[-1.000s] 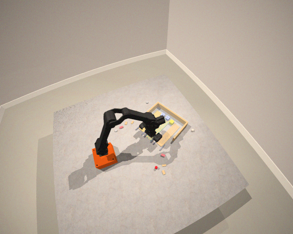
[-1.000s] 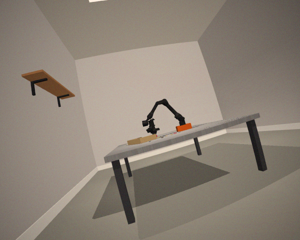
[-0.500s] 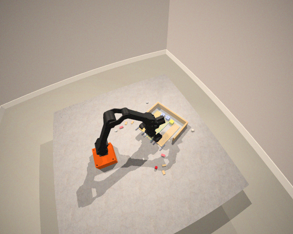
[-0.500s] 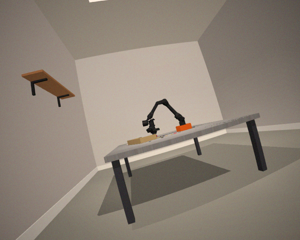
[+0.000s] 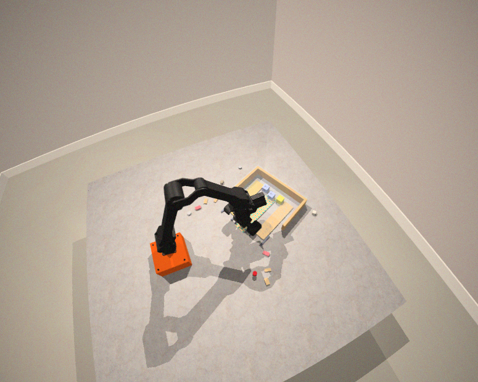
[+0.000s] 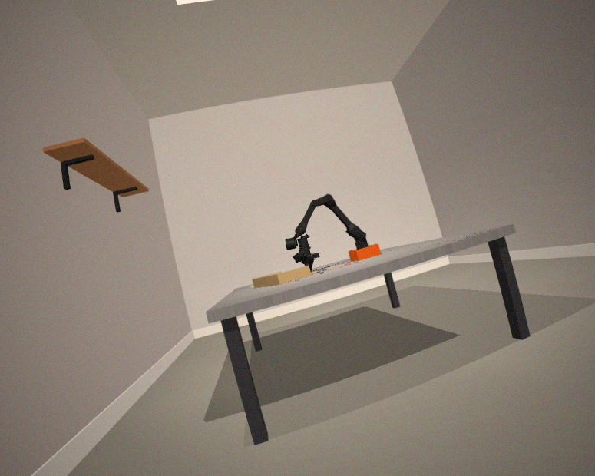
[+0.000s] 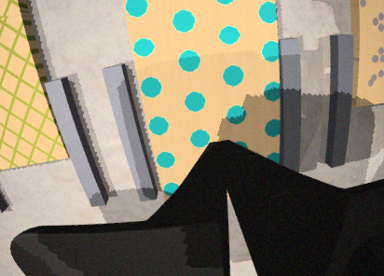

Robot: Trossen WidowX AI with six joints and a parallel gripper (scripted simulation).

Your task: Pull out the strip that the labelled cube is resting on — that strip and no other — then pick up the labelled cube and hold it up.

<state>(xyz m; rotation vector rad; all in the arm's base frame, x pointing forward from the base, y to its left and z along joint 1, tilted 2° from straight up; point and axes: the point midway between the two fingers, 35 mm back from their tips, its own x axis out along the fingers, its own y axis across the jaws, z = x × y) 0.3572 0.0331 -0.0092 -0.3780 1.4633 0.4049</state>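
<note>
The teal-dotted strip (image 5: 260, 212) (image 7: 210, 48) lies in the middle, between the green-hatched strip (image 5: 255, 188) (image 7: 19, 113) and the grey-speckled strip (image 5: 277, 221) (image 7: 368, 80). Two blue cubes (image 5: 265, 187) (image 5: 271, 195) and a yellow cube (image 5: 280, 199) are toward the strips' far ends. The nearer blue cube appears at the dotted strip's end; labels are too small to read. My gripper (image 5: 243, 222) (image 6: 311, 269) (image 7: 219, 151) is shut, its tips over the dotted strip's near part. Whether they touch it is unclear. The arm hides part of the strips.
A wooden wall (image 5: 284, 183) (image 6: 281, 278) surrounds the cubes' side. Grey rails (image 7: 77, 145) (image 7: 291, 108) flank the strips. A red piece (image 5: 255, 273), pink blocks (image 5: 266, 253) (image 5: 197, 207) and small tan blocks (image 5: 267, 281) (image 5: 205, 201) lie on the table outside.
</note>
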